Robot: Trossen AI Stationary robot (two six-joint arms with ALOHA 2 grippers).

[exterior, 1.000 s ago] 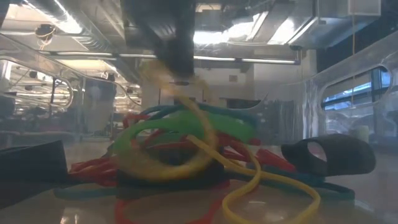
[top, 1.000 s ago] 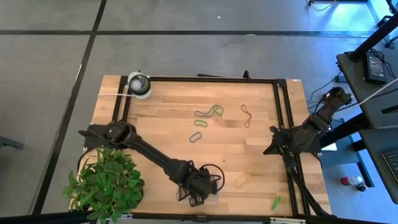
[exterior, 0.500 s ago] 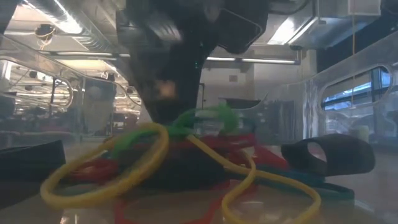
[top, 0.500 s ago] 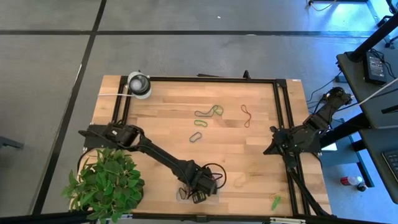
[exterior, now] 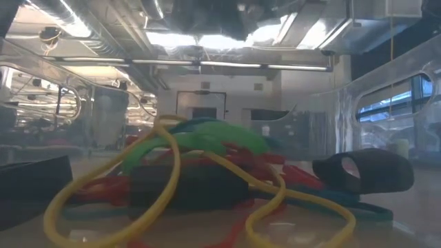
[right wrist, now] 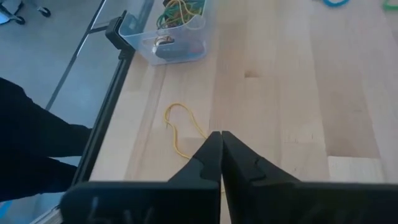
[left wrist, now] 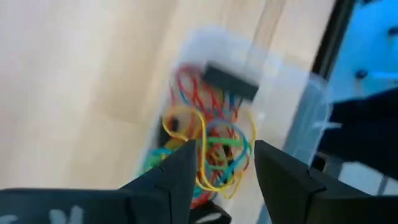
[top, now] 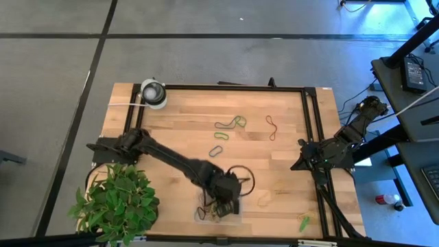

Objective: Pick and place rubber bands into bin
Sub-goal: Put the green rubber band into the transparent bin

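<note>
While left gripper [left wrist: 222, 165] hangs jaws spread and empty, tangle of red, green, yellow, blue rubber bands [left wrist: 208, 146] lies just beyond fingertips inside small clear plastic rectangular bin [top: 218, 208]. Tangle's long axis: cannot tell. Right gripper [right wrist: 221, 144] well apart, jaws pressed together, loose thin yellow band [right wrist: 182, 129] just ahead.

In the high view the worktop [top: 178, 137] fills the middle of the frame. The bin [top: 218, 209] sits at its lower centre edge, with a heap of rubber bands [top: 219, 208] inside it. The left gripper [top: 225, 199] hangs directly over the bin. Loose bands [top: 230, 123] lie at centre, above the bin; another [top: 263, 200] lies just right of the bin. A round object [top: 153, 92] sits upper left, a plant [top: 116, 202] lower left. The right gripper [top: 299, 162] waits at the right edge.
</note>
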